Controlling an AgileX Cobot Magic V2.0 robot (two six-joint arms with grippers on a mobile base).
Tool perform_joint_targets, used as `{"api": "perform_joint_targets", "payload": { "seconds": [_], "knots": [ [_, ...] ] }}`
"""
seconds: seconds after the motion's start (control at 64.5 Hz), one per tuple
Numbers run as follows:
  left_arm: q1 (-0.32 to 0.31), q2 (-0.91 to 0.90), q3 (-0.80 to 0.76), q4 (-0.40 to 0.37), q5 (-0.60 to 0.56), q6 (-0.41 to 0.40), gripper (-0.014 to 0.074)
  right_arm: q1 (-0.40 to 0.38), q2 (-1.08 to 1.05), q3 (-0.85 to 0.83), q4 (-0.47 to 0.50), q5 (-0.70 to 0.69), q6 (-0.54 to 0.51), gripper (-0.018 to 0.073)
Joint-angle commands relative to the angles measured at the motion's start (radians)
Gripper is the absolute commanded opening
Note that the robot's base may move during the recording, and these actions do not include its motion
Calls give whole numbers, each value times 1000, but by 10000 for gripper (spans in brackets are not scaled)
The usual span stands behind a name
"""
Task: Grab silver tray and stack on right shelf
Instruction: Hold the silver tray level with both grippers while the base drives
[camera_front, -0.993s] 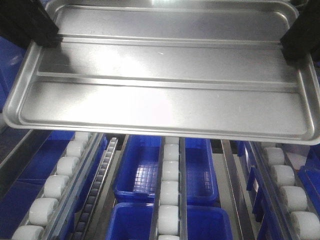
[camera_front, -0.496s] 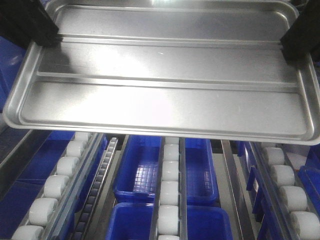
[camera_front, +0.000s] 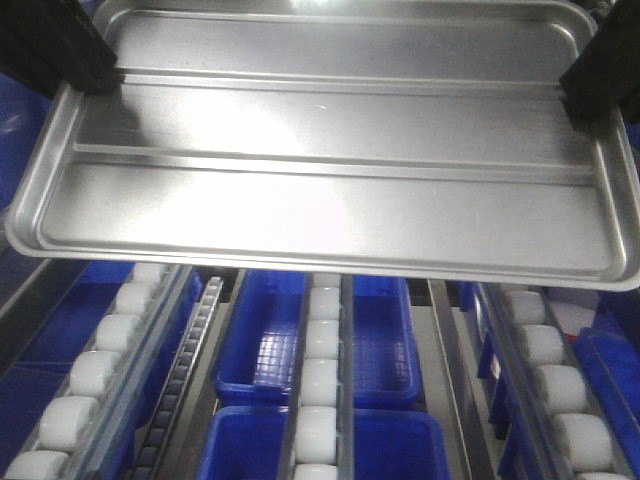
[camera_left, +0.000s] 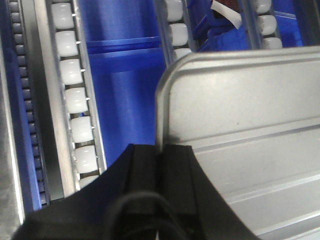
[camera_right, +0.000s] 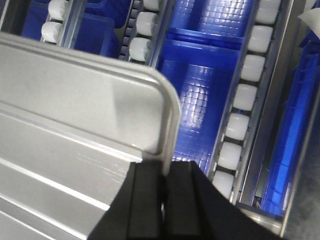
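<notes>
You have the silver tray (camera_front: 320, 150) pinched at both short ends, the left gripper (camera_left: 161, 162) clamped on its left rim and the right gripper (camera_right: 164, 175) clamped on its right rim. It hangs over a roller rack (camera_front: 95, 372), whose three rails of white rollers (camera_front: 320, 380) run beneath it. The tray's floor shows you only its two long ridges (camera_front: 330, 168) and glare, and below the rails you see two blue bins (camera_front: 265, 350) in the middle lane, one behind the other, gridded floors showing, with more blue plastic at either side too cut off to count.
</notes>
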Motion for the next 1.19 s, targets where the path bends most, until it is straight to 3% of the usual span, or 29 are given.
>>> {"api": "perform_joint_targets", "payload": {
  "seconds": [0.0,1.179],
  "knots": [
    [-3,-18,-32,54,-16,-5,-93,-5,-19,-26,-53,-14,-13,57],
    [-3,-18,-32,54,-16,-5,-93,-5,-19,-26,-53,-14,-13,57]
  ]
}}
